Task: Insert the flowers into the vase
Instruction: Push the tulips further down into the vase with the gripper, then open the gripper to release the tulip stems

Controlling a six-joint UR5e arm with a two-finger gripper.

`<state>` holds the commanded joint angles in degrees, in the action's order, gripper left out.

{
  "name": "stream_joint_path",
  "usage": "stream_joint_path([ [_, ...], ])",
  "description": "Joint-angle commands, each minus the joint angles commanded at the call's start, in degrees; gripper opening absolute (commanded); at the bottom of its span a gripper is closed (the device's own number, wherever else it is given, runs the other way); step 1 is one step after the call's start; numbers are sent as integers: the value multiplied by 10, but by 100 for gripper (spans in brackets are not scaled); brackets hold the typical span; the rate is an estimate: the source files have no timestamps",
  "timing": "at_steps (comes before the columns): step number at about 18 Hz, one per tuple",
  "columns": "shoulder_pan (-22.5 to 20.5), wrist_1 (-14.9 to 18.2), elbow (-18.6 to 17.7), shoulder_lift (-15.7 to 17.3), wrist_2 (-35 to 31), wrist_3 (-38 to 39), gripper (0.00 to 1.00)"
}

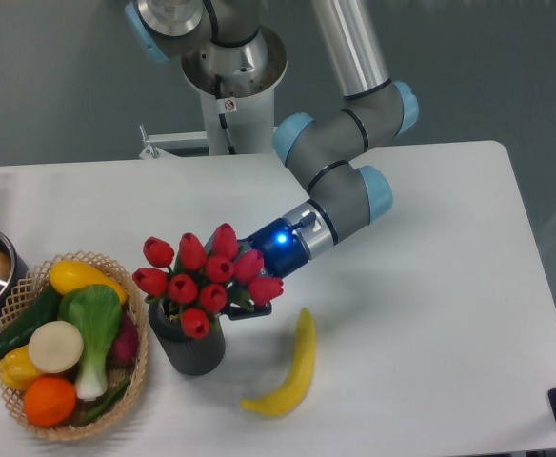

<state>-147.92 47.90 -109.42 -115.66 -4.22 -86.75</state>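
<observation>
Flowers (205,278) over vase (188,345), banana (288,369) near

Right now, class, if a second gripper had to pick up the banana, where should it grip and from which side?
Probably the banana's middle, from straight above, fingers closing across its width. It lies flat on the table, the curved body is thickest there, and both sides are free; the vase stands apart to its left.

The flowers (207,276) look like glossy plastic. The vase (193,348) is matt and finely ribbed. The basket (137,367) is rough woven wicker. The banana (292,367) is smooth, the table (430,286) matt white.
</observation>
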Motion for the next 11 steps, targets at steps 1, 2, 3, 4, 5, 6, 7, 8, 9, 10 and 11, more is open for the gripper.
stream_joint_path([
  [1, 0, 0, 2, 0, 0, 0, 54],
  [2, 0, 0, 2, 0, 0, 0, 60],
  [3, 0, 0, 2, 1, 0, 0, 61],
  [4, 0, 0, 2, 1, 0, 0, 64],
  [5, 1, 0, 3, 1, -1, 0, 67],
  [6, 1, 0, 3, 1, -1, -1, 68],
  [7, 1, 1, 3, 1, -1, -3, 68],
  [8, 1, 1, 2, 1, -1, -6, 70],
  [9, 1, 1, 2, 1, -1, -9, 72],
  [10, 1, 1, 2, 1, -1, -11, 72],
  [11, 1, 1, 0, 1, -1, -13, 72],
])
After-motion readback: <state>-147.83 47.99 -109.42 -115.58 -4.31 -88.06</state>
